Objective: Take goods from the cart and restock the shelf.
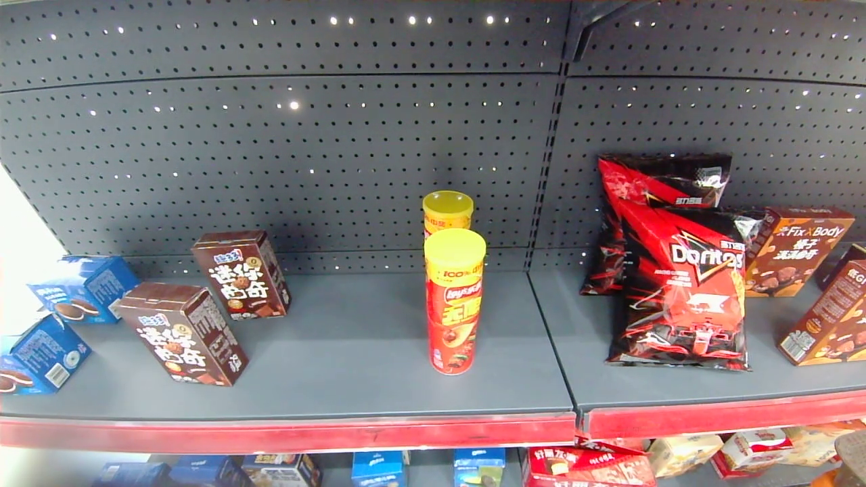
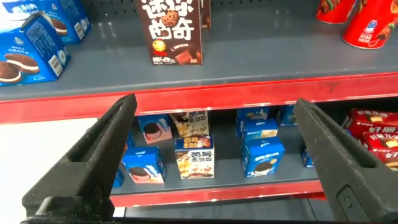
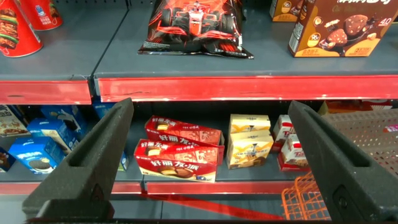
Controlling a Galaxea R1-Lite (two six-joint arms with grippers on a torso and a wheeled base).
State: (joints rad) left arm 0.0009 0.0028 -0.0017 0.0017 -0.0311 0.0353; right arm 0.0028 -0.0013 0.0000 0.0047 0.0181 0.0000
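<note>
The grey shelf with a red front edge carries two red chip cans with yellow lids, one behind the other. Two brown cookie boxes stand to their left and black-red chip bags to their right. My left gripper is open and empty, held in front of the shelf edge below a brown cookie box. My right gripper is also open and empty, facing the shelf edge beneath a chip bag. An orange wire cart corner sits low beside the right gripper.
Blue sandwich-cookie boxes lie at the shelf's far left, orange-brown boxes at the far right. The lower shelf holds blue boxes, red boxes and cream boxes. A grey mesh panel is by the cart.
</note>
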